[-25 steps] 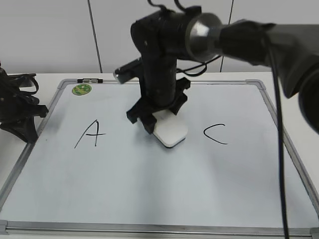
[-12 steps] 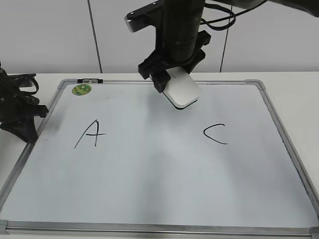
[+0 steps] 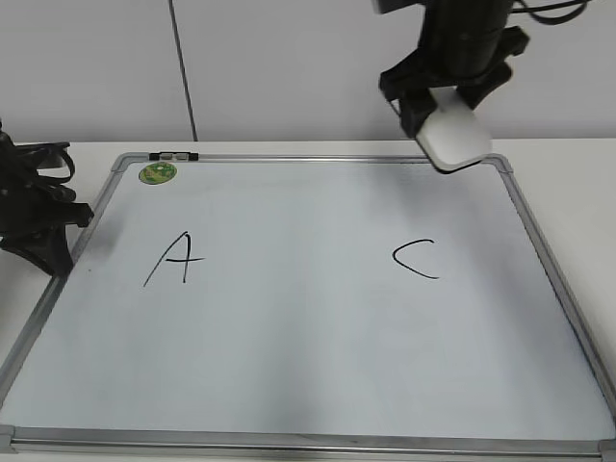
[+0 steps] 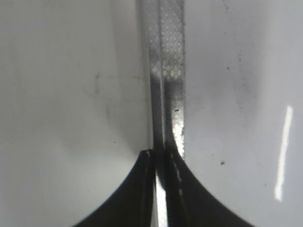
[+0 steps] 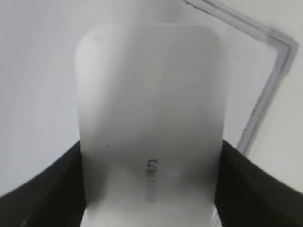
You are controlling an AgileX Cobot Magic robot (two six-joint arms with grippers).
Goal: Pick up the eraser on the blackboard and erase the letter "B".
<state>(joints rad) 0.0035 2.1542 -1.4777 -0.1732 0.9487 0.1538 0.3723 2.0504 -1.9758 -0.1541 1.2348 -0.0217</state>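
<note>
My right gripper [image 3: 445, 114] is shut on the white eraser [image 3: 452, 138] and holds it in the air above the blackboard's far right corner. In the right wrist view the eraser [image 5: 150, 137] fills the space between my two fingers, with small grey lettering on top. The blackboard [image 3: 289, 385] lies flat, a white board with a silver frame. No letter "B" shows on it; the space between the black "A" [image 3: 173, 258] and the black "C" [image 3: 416, 259] is blank. My left gripper [image 4: 160, 158] is shut and empty over the board's left frame edge [image 4: 165, 71].
A small round green sticker [image 3: 157, 173] sits at the board's far left corner, with a small black-and-silver clip [image 3: 174, 155] on the frame behind it. The left arm [image 3: 34, 212] rests at the board's left edge. A white wall stands behind the table.
My right gripper lifted the eraser off the board's middle, then carried it up and to the right, to above the far right corner. The left arm has not moved.
</note>
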